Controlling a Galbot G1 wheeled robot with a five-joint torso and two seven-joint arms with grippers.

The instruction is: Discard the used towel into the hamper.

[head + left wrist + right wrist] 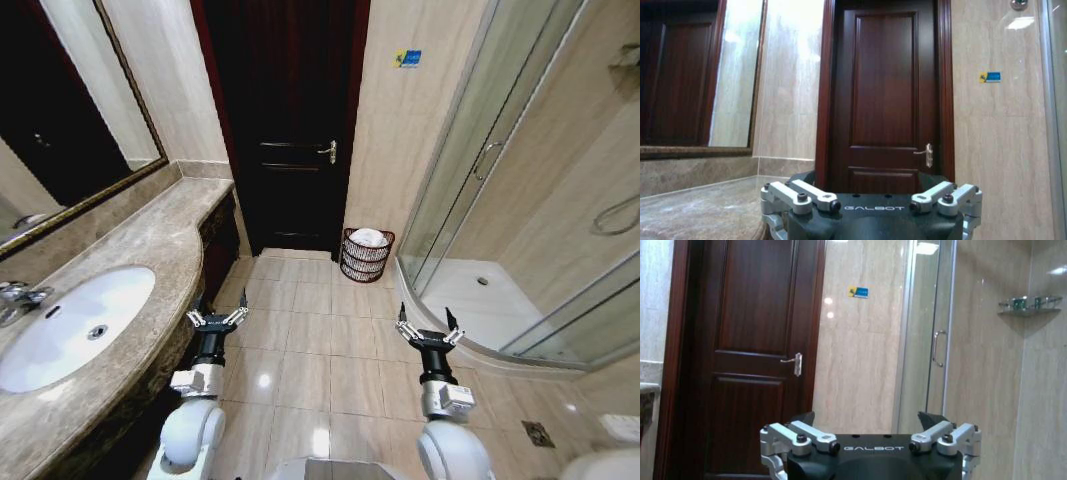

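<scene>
1. Head view: hamper (367,255), a small round open-weave basket of dark reddish-brown, stands on the tiled floor (300,340) beside the dark door (285,120), near the shower enclosure (520,230); something white lies inside it. Left gripper (217,316) and right gripper (428,327) hover low, both spread open and empty.
2. Left wrist view: left gripper (870,187) open, holding nothing, facing the door (883,95).
3. Right wrist view: right gripper (867,422) open, empty.

The hamper (367,255) is near enough to make out its weave, and whatever white thing (368,238) sits inside is mostly hidden. Sink (70,325) gets chopped off by the edge too.
</scene>
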